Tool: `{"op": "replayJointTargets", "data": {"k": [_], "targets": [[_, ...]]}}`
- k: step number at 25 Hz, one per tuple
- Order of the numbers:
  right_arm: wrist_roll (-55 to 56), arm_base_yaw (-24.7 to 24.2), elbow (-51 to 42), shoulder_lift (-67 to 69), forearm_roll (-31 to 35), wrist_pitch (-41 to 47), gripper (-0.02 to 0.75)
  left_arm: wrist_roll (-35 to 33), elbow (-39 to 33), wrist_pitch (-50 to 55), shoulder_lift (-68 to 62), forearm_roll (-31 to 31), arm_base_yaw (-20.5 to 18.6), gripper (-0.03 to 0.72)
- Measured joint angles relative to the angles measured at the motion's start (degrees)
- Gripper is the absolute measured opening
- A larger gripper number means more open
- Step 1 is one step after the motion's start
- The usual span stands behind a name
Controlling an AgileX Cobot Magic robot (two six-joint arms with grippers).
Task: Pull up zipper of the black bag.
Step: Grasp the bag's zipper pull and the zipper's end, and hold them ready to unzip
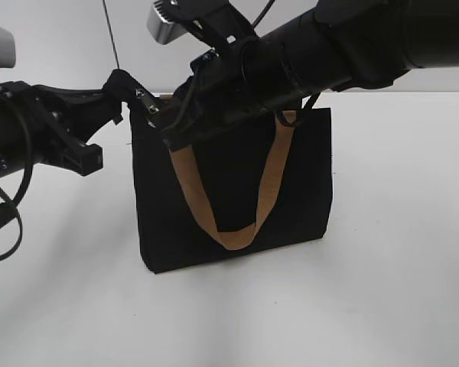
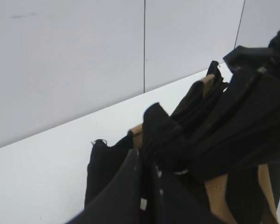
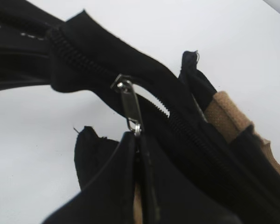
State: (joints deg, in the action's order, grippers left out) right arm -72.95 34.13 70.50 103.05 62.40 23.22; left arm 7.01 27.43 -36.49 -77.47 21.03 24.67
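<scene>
The black bag (image 1: 306, 176) stands upright on the white table. Its zipper (image 3: 79, 60) runs along the top edge, with the silvery pull (image 3: 130, 105) near the bag's left end (image 1: 147, 101). My left gripper (image 1: 119, 84) is shut on the black fabric end of the zipper at the top left corner, also seen in the left wrist view (image 2: 147, 158). My right gripper (image 1: 162, 116) reaches across from the upper right. In the right wrist view its jaws (image 3: 138, 138) are shut on the ring end of the pull. The zipper teeth gape slightly just behind the pull.
A tan strap handle (image 1: 233, 237) hangs in a loop down the bag's front, and another strap (image 3: 226, 116) shows at the bag's top. The white table (image 1: 382, 290) surrounds the bag. A grey wall (image 2: 65, 60) stands behind it. My right arm (image 1: 352, 46) crosses above the bag.
</scene>
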Motion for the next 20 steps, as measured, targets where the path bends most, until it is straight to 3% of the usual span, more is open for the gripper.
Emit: {"op": "replayJointTargets", "data": {"k": [20], "targets": [[0.0, 0.0, 0.0, 0.04, 0.0, 0.0, 0.055, 0.0, 0.0, -0.38, 0.0, -0.11, 0.0, -0.006]]}}
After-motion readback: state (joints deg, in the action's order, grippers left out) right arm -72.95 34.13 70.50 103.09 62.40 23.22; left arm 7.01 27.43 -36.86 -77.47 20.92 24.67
